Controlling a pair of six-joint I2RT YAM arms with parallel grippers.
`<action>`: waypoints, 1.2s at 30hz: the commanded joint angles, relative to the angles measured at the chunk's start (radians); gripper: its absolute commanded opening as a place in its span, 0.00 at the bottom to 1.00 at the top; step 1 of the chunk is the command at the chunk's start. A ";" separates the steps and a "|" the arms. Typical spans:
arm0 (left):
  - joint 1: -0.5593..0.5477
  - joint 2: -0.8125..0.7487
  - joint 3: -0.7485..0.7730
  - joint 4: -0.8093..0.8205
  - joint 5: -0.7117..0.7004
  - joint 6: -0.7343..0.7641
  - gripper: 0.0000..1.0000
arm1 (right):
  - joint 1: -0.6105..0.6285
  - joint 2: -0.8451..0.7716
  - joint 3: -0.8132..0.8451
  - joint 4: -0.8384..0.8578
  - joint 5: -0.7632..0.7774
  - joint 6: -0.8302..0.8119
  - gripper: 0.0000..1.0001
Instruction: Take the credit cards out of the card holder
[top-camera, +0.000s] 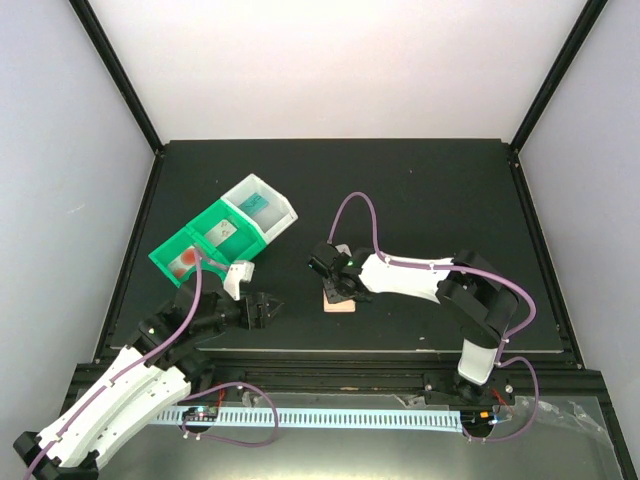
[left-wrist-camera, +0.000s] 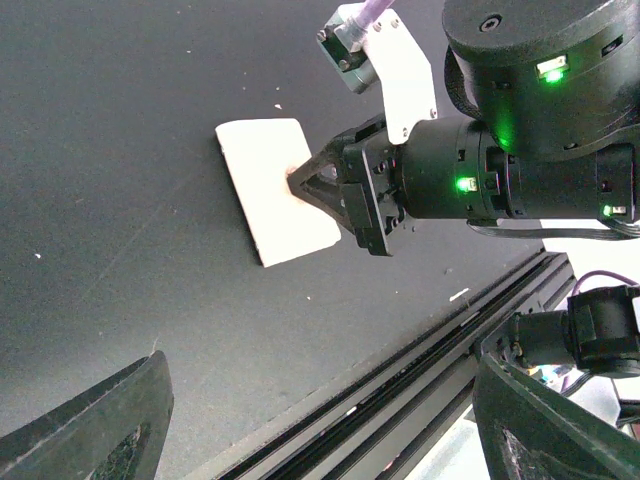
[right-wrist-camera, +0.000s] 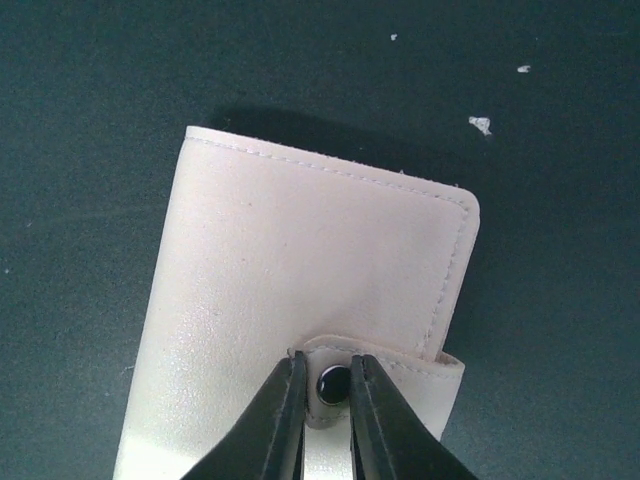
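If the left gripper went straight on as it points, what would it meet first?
Probably the card holder, flat on the table with the right gripper on it; nothing lies between. Height is unclear: it might strike that gripper instead.

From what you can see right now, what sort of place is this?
Probably a robot test cell in a lab: a black table closed in by plain white walls, with a left arm and a right arm bolted at its near edge, and plastic bins on it.
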 joint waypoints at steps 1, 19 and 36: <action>-0.007 0.011 0.015 0.002 0.001 -0.001 0.84 | 0.010 0.028 0.007 0.021 -0.002 -0.005 0.09; -0.007 0.071 -0.046 0.073 0.039 -0.048 0.79 | 0.033 -0.107 -0.085 0.177 -0.085 -0.120 0.01; -0.007 0.287 -0.145 0.298 0.052 -0.033 0.73 | 0.084 -0.302 -0.291 0.342 -0.067 -0.118 0.01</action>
